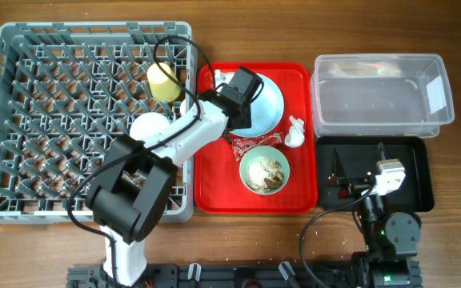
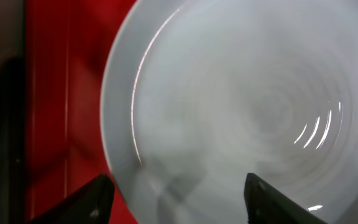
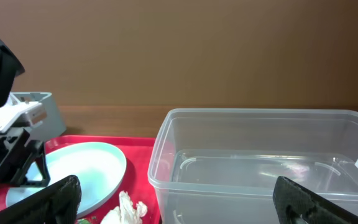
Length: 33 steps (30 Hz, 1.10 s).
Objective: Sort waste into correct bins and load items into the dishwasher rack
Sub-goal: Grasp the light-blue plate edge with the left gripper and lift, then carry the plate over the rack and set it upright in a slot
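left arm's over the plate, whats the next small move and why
Probably ease the left gripper down and close its jaws on the rim of the plate. In the left wrist view the jaws stand apart, straddling that rim over the red tray, with nothing gripped; the plate belongs in the dishwasher rack.

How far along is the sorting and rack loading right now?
Done: the yellow cup sits in the rack. In hand: the left tool hovers open over the plate. Left: bowl with scraps, tissue and wrapper, all on the red tray.
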Available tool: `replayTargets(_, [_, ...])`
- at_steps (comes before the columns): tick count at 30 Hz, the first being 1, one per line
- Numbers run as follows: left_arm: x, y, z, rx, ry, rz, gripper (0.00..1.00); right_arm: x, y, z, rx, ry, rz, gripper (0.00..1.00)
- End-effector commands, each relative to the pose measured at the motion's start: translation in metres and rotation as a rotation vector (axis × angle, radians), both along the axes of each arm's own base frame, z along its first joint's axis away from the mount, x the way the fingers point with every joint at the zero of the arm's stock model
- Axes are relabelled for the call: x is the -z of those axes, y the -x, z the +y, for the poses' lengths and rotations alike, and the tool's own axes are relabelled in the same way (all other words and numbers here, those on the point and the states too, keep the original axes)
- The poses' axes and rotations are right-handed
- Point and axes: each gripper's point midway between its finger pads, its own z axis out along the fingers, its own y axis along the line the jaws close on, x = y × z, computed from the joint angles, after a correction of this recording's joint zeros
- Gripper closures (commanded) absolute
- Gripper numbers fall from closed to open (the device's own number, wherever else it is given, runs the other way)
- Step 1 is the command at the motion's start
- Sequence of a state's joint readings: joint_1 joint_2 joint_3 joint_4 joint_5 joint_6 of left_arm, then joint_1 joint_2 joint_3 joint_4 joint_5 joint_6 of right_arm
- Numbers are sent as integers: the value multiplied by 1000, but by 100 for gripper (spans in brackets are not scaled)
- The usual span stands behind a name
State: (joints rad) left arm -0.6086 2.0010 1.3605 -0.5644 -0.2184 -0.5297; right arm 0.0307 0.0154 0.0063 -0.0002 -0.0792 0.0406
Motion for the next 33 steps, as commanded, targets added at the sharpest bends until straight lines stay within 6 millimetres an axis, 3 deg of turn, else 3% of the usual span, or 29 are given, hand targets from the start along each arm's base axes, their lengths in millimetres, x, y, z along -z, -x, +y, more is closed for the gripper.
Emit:
replayTargets(1, [29,5,0,-5,-12,54,36,-2,0,1,-10,-12,-8,0])
replayTargets(3, [35,5,1,-6,-16,61,37,-2,0,1,-10,-12,-8,0])
replayTargets(5, [35,3,-1,-5,-12,54,47,-2,0,1,-10,-12,-8,0])
replayTargets(7, [33,0,-2,3,-8,42,63,-2,0,1,-10,-12,-8,0])
replayTargets(9, [28,-4,0,-4,-17,17,91,-2,0,1,-10,-12,-8,0])
replayTargets(11, [7,-15,-1,-4,-10,-32,96,-2,0,1,-10,-12,-8,0])
replayTargets(12, [-16,-23,0,26,-19,-72,96,-2,0,1,-10,-12,-8,0])
replayTargets(15, [-118,-48,33,-44,-100,-280,96,-2,0,1,-10,-12,-8,0])
replayTargets(17, [-202,-54,69,-167,-134,-469,96,-2,0,1,-10,-12,-8,0])
replayTargets(19, [-282,-45,108,-236,-136,-651,96,-2,0,1,-10,-12,-8,0])
replayTargets(21, [-326,-31,134,-285,-90,-741,96,-2,0,1,-10,-12,-8,0])
replayTargets(23, [-356,-17,173,-309,-216,-796,96,-2,0,1,-10,-12,-8,0])
replayTargets(26, [-376,-10,233,-391,-411,-808,96,-2,0,1,-10,-12,-8,0])
replayTargets(28, [-370,-13,265,-403,-514,-754,96,-2,0,1,-10,-12,-8,0])
replayTargets(33, [-335,-32,288,-287,-760,-563,96,-2,0,1,-10,-12,-8,0])
